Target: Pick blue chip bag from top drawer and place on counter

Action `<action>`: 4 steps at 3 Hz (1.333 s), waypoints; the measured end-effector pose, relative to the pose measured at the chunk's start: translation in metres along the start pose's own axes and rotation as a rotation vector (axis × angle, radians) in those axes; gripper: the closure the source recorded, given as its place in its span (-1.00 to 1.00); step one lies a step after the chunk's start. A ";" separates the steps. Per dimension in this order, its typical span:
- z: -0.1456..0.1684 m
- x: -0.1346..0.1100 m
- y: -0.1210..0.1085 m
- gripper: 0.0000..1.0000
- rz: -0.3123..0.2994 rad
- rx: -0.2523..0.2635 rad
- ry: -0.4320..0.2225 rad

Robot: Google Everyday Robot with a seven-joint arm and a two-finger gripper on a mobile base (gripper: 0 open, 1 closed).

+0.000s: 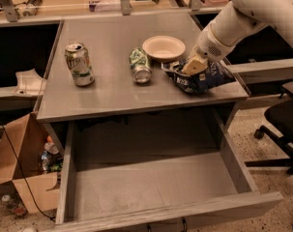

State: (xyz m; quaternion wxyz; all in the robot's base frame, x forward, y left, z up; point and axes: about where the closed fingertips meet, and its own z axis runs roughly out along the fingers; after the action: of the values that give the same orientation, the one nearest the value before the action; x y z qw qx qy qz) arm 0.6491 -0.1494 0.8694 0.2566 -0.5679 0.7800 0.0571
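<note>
Upright can point(79, 64): green and white, stands at the left side of the bench.
Bench point(107, 93): flat grey top that carries all the things here.
Lying can point(139, 65): on its side, near the middle.
Top drawer point(151, 182): pulled out below the bench; nothing shows inside it.
Bowl point(164, 48): pale, just left of the bag.
Hand point(193, 65): reaches from the upper right and touches the top of the bag; whether it clamps the bag or is free of it, I cannot tell.
Blue chip bag point(206, 79): lies on the bench near the right front corner, not in the drawer.
Handling: probably very light, soft and crinkly; the foil looks slippery and the chips break easily, so only a gentle squeeze.
Where to hold: I think a pinch on a raised fold or a sealed edge, not on the puffed middle.
Look: dark blue foil, white lettering, dark edges, crumpled.
</note>
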 end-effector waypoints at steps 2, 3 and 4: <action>0.000 0.000 0.000 -0.25 0.000 0.000 0.000; 0.000 0.000 0.000 -0.72 0.000 0.000 0.000; 0.000 0.000 0.000 -1.00 0.000 0.000 0.000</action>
State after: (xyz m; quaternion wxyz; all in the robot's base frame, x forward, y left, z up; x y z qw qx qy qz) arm 0.6491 -0.1493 0.8693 0.2565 -0.5680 0.7800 0.0571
